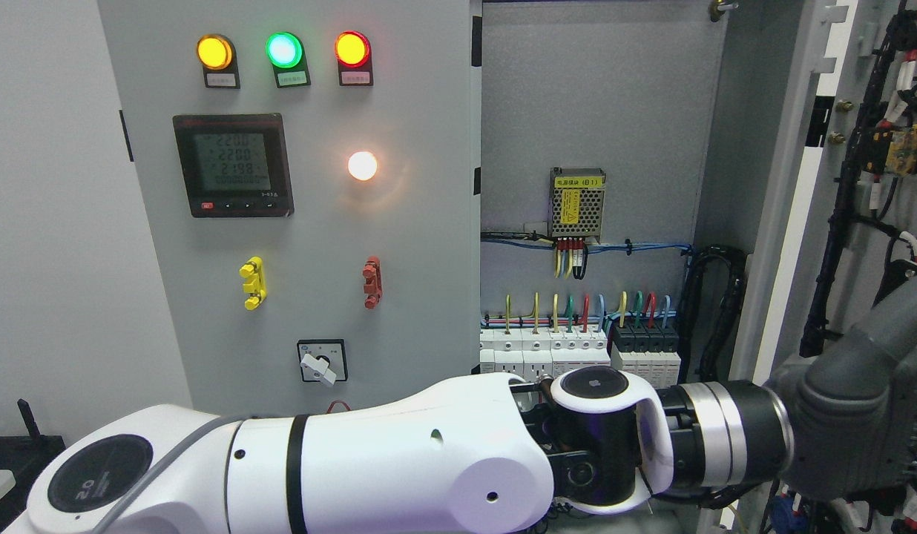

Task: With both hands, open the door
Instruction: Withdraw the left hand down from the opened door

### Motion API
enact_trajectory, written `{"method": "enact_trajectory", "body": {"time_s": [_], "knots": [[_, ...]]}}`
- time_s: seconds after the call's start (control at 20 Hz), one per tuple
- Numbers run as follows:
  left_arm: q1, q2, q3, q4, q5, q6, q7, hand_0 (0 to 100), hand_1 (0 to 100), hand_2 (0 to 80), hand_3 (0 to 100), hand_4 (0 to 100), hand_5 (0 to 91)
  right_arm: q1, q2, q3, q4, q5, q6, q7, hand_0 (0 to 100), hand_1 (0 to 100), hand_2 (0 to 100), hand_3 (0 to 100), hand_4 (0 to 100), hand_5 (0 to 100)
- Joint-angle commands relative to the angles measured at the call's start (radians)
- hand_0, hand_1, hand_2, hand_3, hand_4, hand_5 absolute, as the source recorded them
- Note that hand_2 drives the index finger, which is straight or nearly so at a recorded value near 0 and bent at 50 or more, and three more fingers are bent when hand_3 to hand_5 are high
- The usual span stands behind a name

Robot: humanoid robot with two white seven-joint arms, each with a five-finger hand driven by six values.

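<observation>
A grey electrical cabinet has its left door [310, 222] closed; that door carries four lit lamps, a meter and switches. The right door [789, 222] stands swung open at the picture's right, and its inner face shows black wiring looms [844, 193]. My left arm [399, 467] comes in from the lower left and reaches across the bottom of the view. Its grey hand [863, 423] sits low against the open right door, by the door's inner side. The cabinet interior [592, 111] is exposed, with a row of breakers [577, 348] and a small power supply [577, 202].
A white wall [50, 222] lies left of the cabinet. A dark fixture [21, 445] sits at the lower left. A thick black cable bundle [714, 311] hangs inside the cabinet near the hinge side of the open door.
</observation>
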Motion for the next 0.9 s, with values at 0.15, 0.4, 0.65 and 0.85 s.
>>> {"method": "enact_trajectory", "body": {"time_s": [0.15, 0.4, 0.65, 0.85], "knots": [[0.004, -0.054, 0.004, 0.032, -0.013, -0.015, 0.024, 0, 0, 0.0, 0, 3, 0.0, 0.000, 0.000, 0.000, 0.000, 0.000, -0.001, -0.001, 0, 0, 0, 0, 0, 0], [0.006, -0.057, 0.004, 0.032, -0.013, -0.024, 0.049, 0, 0, 0.0, 0, 3, 0.0, 0.000, 0.000, 0.000, 0.000, 0.000, 0.000, 0.000, 0, 0, 0, 0, 0, 0], [0.004, -0.048, 0.024, 0.029, -0.049, -0.022, 0.048, 0, 0, 0.0, 0, 3, 0.0, 0.000, 0.000, 0.000, 0.000, 0.000, -0.001, -0.001, 0, 0, 0, 0, 0, 0], [0.079, 0.006, 0.074, 0.015, -0.157, -0.001, 0.040, 0, 0, 0.0, 0, 3, 0.0, 0.000, 0.000, 0.000, 0.000, 0.000, 0.000, -0.001, 0, 0, 0, 0, 0, 0]]}}
